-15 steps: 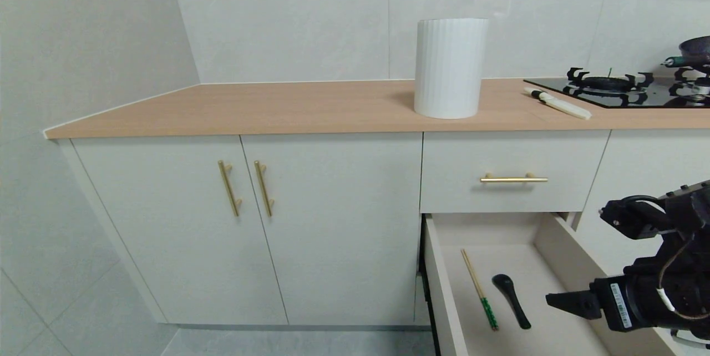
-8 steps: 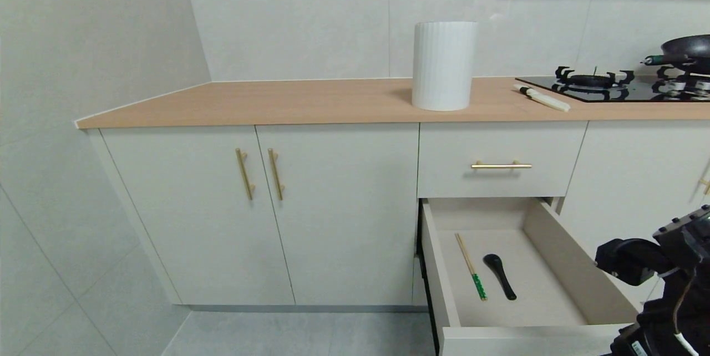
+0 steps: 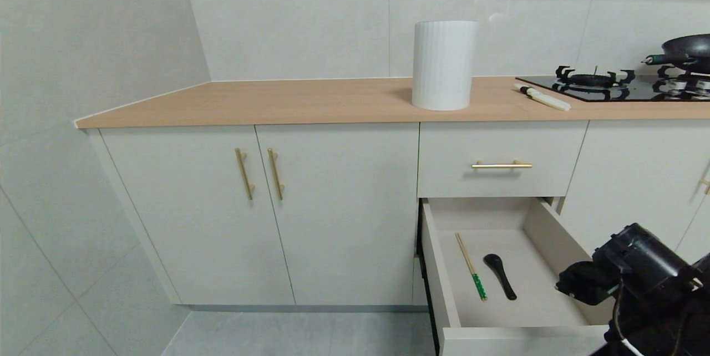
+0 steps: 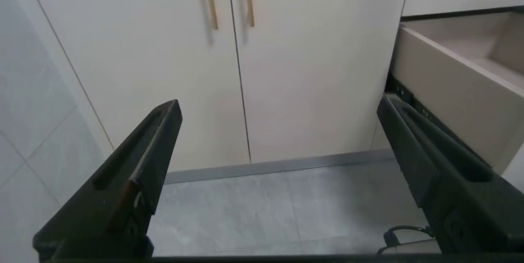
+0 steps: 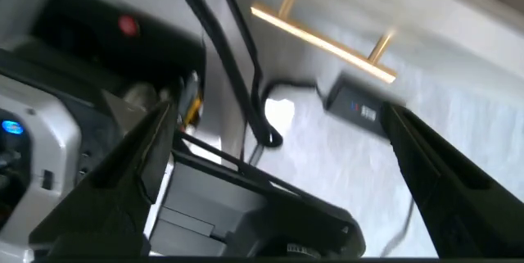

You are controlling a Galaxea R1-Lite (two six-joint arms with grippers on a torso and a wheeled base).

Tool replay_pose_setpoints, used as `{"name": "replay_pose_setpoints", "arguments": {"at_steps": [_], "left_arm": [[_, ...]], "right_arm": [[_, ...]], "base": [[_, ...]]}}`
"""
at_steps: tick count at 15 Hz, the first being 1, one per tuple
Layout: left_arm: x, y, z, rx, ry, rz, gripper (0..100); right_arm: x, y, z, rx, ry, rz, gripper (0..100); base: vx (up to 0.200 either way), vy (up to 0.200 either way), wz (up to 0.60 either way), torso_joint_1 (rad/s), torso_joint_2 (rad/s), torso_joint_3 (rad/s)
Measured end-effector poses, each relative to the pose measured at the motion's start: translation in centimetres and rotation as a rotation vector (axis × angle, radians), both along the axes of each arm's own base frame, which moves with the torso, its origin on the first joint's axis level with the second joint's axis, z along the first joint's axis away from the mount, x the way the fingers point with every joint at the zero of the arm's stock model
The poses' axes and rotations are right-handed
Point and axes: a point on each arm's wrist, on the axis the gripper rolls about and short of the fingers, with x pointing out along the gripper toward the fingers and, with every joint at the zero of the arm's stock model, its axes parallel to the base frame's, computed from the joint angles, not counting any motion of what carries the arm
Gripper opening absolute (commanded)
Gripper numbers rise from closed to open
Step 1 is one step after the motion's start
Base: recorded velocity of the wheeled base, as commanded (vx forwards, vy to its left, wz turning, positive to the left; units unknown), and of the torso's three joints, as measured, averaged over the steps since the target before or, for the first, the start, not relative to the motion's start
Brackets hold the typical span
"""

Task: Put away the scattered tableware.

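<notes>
- A lower drawer is pictured pulled open at the near right of the cabinet run, directly below a closed drawer.
- Inside the open drawer, a pair of chopsticks with green near ends and a black spoon are laid side by side on the pale bottom. They are close together but not touching, in the drawer's left half.
- A tall white ribbed canister is stood upright on the desk above the drawers; whatever is in it is hidden by its wall.
- A pale long utensil with a dark far end is seen lying on the desk between the canister and the gas hob; its kind is hard to make out.
- A dark pan is set on the hob's right burner and is cut off at the right edge.
- The right arm is held low at the near right, and part of the open drawer's right wall is covered by it.
- The right pincer is shown spread wide with nothing between its fingers; a blurred gold handle is caught beyond it.
- The left pincer is likewise spread apart and empty, held low before the double cabinet doors.
</notes>
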Motion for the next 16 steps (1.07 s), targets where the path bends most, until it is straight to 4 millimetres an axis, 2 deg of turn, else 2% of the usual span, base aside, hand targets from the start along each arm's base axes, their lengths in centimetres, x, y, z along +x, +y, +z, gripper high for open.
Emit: {"name": "replay_pose_setpoints", "arguments": {"at_steps": [8,16], "left_arm": [[0.0,0.0,0.0,0.000,-0.001,0.000,100],[0.0,0.0,0.0,0.000,-0.001,0.000,100]], "right_arm": [[4.3,0.7,-3.8,-0.065,-0.055,-0.233,100],[6.6,0.4,-5.2,-0.056,-0.125,-0.337,100]], "base": [[0.000,0.000,0.00,0.000,0.00,0.000],[0.000,0.000,0.00,0.000,0.00,0.000]]}}
